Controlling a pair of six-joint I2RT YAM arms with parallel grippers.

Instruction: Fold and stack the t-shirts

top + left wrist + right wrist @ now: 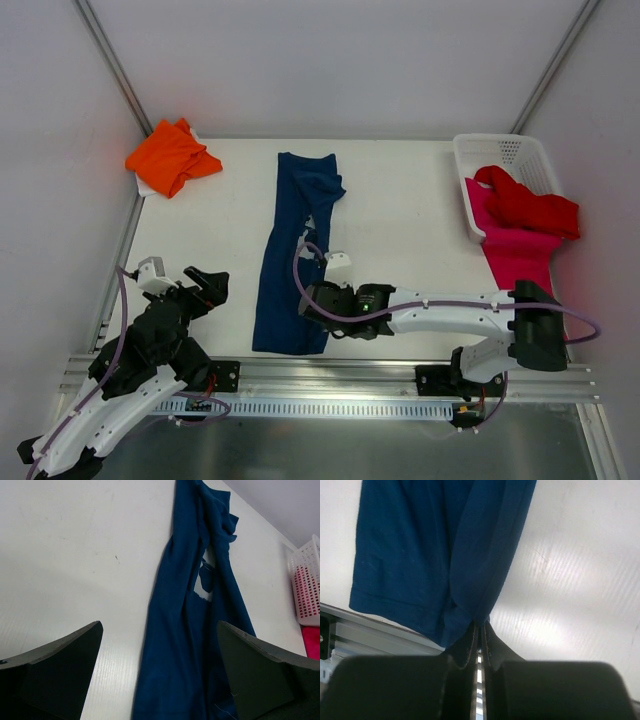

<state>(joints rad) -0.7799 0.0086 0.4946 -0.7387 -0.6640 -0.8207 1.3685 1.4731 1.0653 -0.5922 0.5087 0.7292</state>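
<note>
A navy blue t-shirt (295, 250) lies folded into a long strip down the middle of the table, with a bit of pale print showing at its fold. My right gripper (310, 299) is shut on the strip's right edge near its lower end; in the right wrist view the blue cloth (435, 545) is pinched at the gripper (481, 625) tips. My left gripper (185, 278) hovers open left of the strip, holding nothing; its wrist view shows the navy shirt (185, 630) ahead of the gripper (159, 626). An orange t-shirt (172, 157) lies bunched at the far left corner.
A white mesh basket (500, 150) stands at the far right, holding a red t-shirt (525, 205), with a magenta-pink one (515, 250) spilling over its near end. The basket (307, 580) also shows in the left wrist view. An aluminium rail (330, 375) runs along the near edge.
</note>
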